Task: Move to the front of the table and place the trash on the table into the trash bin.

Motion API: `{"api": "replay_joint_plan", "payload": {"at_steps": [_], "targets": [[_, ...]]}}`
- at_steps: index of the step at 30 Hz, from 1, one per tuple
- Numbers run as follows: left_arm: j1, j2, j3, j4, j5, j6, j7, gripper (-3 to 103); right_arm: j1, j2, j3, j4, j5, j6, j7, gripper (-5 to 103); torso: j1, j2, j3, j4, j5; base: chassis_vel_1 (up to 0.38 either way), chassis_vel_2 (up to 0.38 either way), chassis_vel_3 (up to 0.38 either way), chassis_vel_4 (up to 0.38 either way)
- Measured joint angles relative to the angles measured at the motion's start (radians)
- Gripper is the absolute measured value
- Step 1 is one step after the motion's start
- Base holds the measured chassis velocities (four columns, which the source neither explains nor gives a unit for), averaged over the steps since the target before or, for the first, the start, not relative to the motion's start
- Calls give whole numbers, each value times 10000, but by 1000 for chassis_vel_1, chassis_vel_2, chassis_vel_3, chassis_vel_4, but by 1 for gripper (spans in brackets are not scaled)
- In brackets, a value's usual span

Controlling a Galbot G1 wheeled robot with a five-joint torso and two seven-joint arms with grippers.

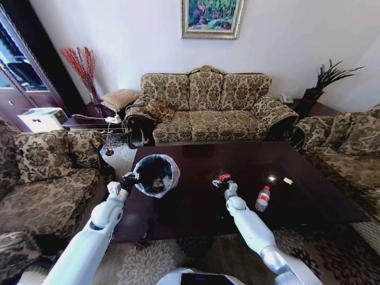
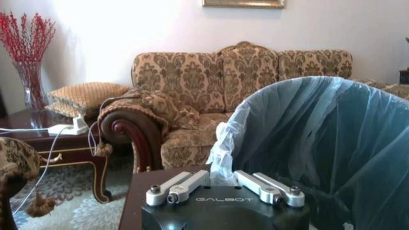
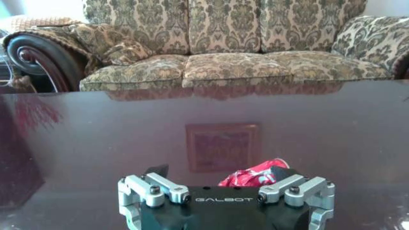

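Note:
The trash bin (image 1: 155,174) with its whitish bag stands at the left end of the table (image 1: 196,205), its mouth tipped toward me, with some litter inside. My left gripper (image 1: 130,177) is shut on the bag-covered rim (image 2: 221,163) of the trash bin (image 2: 319,143). A crushed red can (image 1: 224,177) lies mid-table. My right gripper (image 3: 219,171) is open around the can (image 3: 252,176), which sits close to one of the fingertips (image 3: 281,171). A clear bottle with a red cap (image 1: 262,198) lies to the right of that arm. A tiny wrapper (image 1: 288,180) rests farther right.
Patterned sofas surround the table: one behind (image 1: 208,107), one at the left (image 1: 47,178), one at the right (image 1: 344,148). A side table (image 1: 89,122) with cables and a vase of red twigs (image 1: 83,68) stands at the back left.

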Motion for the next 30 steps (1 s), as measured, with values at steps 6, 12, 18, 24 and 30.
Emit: {"api": "replay_joint_plan", "payload": {"at_steps": [6,12,18,24,30], "targets": [[17,43,-54,-45,3,0,11,1,-43,-12,-27,73,-59,-23,75,100,-3,1,-1,3,1,-6,10,8,-7],[54,41,-74,-74,3,-2,13,1,-106,31,-45,102,-187,12,100,100,-5,1,-2,3,0,-113,104,110,-119],[63,16,-112,-131,1,-3,7,1,-639,-24,-140,744,-225,-37,578,100,12,-3,2,1,3,-171,168,158,-172],[102,35,-240,-149,-29,-3,9,1,-1668,-270,-319,2585,-1,-837,1958,100,11,-5,3,2,-1,-56,43,39,-57],[180,4,-374,-131,-31,-15,107,1,-2227,-438,-401,3793,538,-1494,3284,100,-20,9,-9,5,-2,9,-2,-4,11]]}}
